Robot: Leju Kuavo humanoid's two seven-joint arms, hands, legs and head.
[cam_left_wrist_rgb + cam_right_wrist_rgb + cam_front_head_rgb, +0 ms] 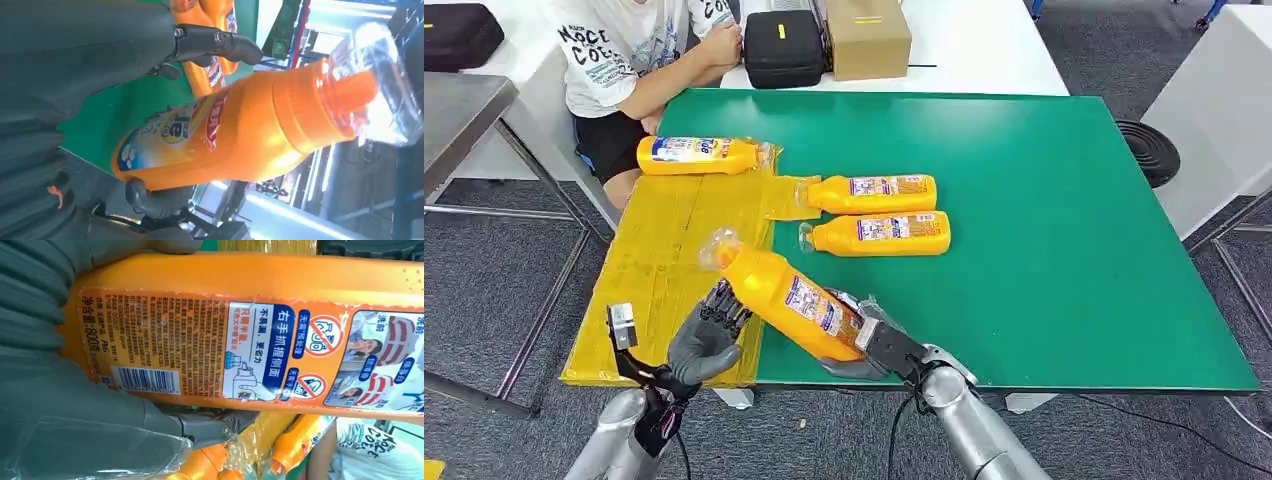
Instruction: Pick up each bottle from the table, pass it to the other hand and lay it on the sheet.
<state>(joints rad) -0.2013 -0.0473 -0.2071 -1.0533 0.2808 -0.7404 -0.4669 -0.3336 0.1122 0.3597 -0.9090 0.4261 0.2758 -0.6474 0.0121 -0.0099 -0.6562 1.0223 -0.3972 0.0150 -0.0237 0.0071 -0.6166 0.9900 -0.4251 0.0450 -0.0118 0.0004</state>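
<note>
- Right hand (876,345) grips the base of a tilted orange bottle (789,298), held over the near edge of the green table (1064,250).
- Left hand (707,335) open, fingers at the bottle's neck end, not clearly closed on it; handover looks under way.
- One bottle on the sheet (704,155) lies on the yellow sheet (664,270): done.
- Two table bottles (879,213) left.

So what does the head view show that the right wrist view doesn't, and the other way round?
Head view alone: the whole green table and the left hand at the held bottle's neck. Right wrist view alone: the held bottle's printed back label and barcode. Both: the right hand gripping that bottle's base.
</note>
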